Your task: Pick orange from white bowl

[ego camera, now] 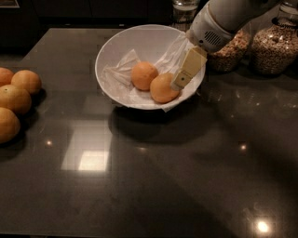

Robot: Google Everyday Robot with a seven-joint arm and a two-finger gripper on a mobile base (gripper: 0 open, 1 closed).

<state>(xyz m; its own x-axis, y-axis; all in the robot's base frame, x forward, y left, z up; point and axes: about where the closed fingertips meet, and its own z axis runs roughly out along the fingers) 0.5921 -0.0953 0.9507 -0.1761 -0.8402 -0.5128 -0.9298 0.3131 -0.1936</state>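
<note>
The orange (162,89), the paler, yellowish one, lies in the white bowl (111,56), low on the bowl's near right side. It is right against the tip of the pincer (180,82), on the pincer's left and slightly below it. From this view the pincer's cream-coloured tip overlaps the fruit's right edge. Whether it actually presses on the skin cannot be told, but the pincer is apart, not together or clamped.

A second orange (142,75), a deeper colour, lies just beyond the first, further left of the pincer and touching or nearly touching the first one. Both rest on crumpled white paper (118,76) that lines the bowl and rises up its wall behind the pincer.

The pincer slants down into the bowl over its right rim. It hangs from a thick white wrist (219,23) that runs up and to the right, out of view.

To the right of the pincer and behind it, two glass jars of grains (229,52) (274,46) stand on the dark counter (163,181). A clear glass (185,9) stands behind the bowl, above and just left of the wrist.

Far to the left of the pincer, well apart from the bowl, four more oranges (16,98) sit bunched together at the counter's edge. The glossy counter shows bright light reflections in front of the bowl.
</note>
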